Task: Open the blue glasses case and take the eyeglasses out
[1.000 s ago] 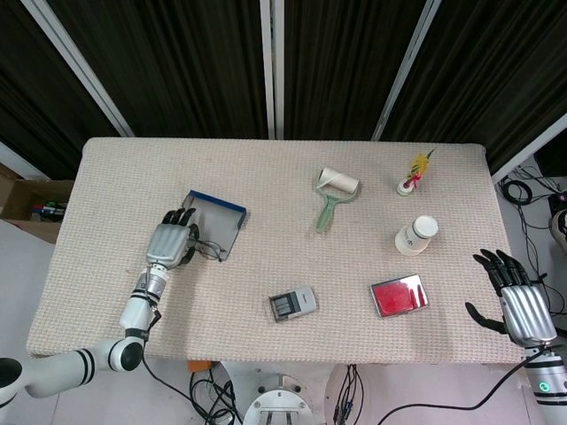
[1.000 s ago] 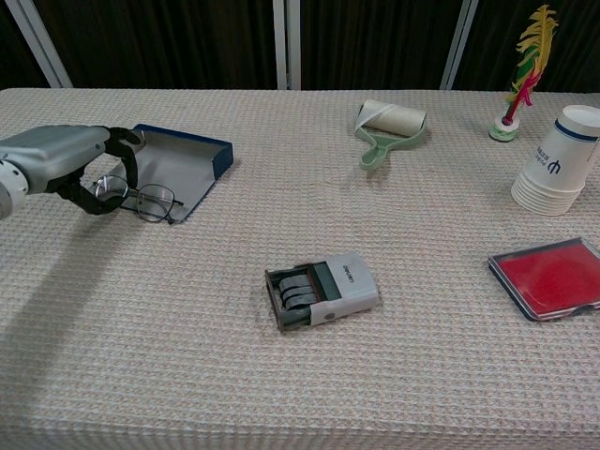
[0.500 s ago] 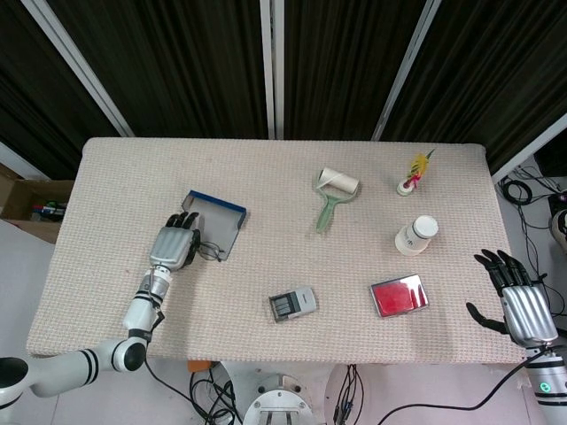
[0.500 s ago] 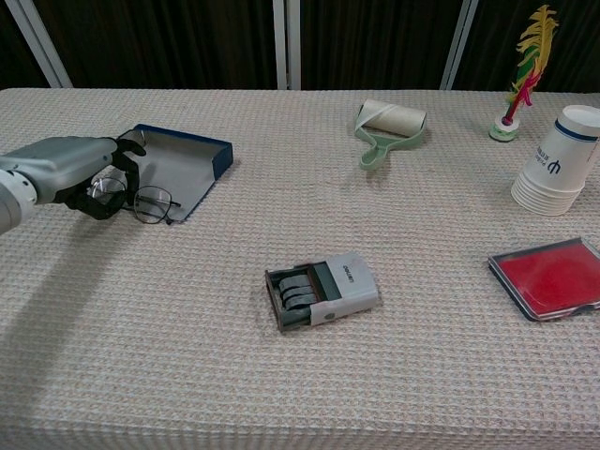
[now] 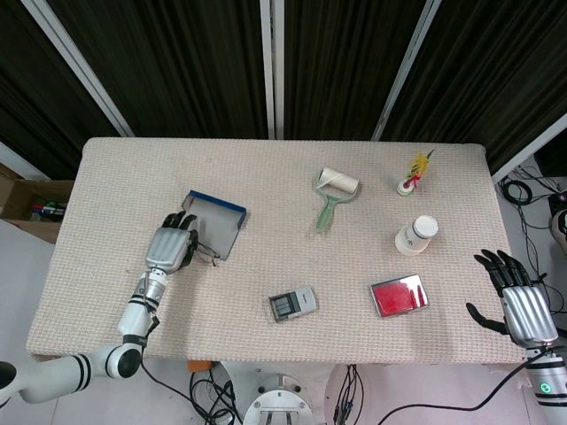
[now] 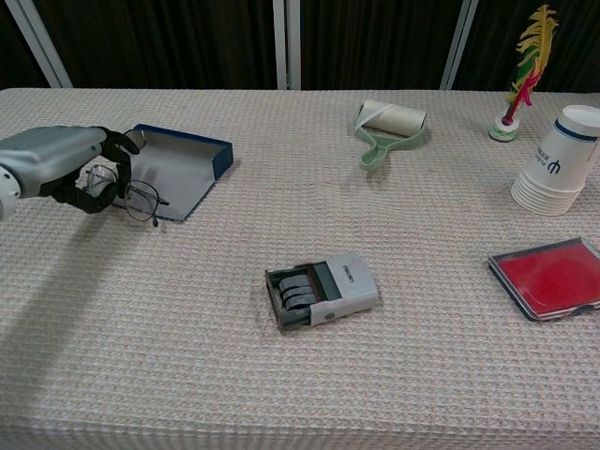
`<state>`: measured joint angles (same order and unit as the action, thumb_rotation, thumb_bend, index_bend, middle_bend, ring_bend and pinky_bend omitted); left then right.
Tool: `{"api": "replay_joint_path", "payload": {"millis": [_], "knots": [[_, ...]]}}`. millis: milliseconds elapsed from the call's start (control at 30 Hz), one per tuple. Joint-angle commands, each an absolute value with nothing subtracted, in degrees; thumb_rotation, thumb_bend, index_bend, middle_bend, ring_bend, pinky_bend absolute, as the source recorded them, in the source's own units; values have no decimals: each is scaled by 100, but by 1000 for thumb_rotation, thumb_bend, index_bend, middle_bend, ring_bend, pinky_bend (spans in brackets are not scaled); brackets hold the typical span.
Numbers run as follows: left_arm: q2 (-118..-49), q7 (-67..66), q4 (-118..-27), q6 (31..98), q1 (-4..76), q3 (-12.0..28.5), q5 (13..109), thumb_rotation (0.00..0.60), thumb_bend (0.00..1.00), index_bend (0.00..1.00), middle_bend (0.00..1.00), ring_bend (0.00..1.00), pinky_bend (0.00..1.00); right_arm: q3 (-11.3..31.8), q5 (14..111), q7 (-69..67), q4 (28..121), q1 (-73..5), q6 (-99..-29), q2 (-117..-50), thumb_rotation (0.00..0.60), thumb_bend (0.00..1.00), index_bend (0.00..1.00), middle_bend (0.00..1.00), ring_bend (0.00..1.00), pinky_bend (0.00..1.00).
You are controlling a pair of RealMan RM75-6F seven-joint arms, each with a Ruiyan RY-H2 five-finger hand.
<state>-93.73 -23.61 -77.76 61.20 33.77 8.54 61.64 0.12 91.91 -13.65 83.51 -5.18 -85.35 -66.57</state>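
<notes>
The blue glasses case (image 5: pixel 218 223) (image 6: pixel 180 167) lies open on the left part of the table, its grey lining facing up. My left hand (image 5: pixel 171 244) (image 6: pixel 66 167) is at the case's near left corner and holds the thin-framed eyeglasses (image 6: pixel 129 195) (image 5: pixel 202 251), which hang a little above the cloth, just off the case's front edge. My right hand (image 5: pixel 521 301) stays off the table's right edge, fingers spread, holding nothing; the chest view does not show it.
On the table are a grey date stamp (image 6: pixel 322 291), a red pad in a case (image 6: pixel 549 277), a stack of paper cups (image 6: pixel 559 159), a green lint roller (image 6: pixel 385 127) and a feathered shuttlecock (image 6: pixel 519 77).
My left hand has drawn the eyeglasses a little left and toward the near edge, off the case's lining. The right hand has not moved.
</notes>
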Motion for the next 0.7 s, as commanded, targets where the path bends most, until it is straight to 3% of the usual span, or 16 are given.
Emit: {"api": "replay_joint_path", "payload": {"millis": [33,400,700], "knots": [[-9149,-2456,-8150,6318,3242,768,6239,600,435,637,147,51,105,9,9197,-1372,8344,-515,-8541,-6654,600,199,138,110,0,107],[-8445,-2991,-9583,6872,2759,202,6533,600,430,618,147,51,105,7,9241,-1383,8314,-573,-8485,-6680,600,198,138,110,0,107],[-8639,-3180,-9925,6981,2612,-157,7031,600,429,612,147,51,105,-10,9267,-1342,8331,-612,-8437,-6684,600,199,138,109,0,107]]}}
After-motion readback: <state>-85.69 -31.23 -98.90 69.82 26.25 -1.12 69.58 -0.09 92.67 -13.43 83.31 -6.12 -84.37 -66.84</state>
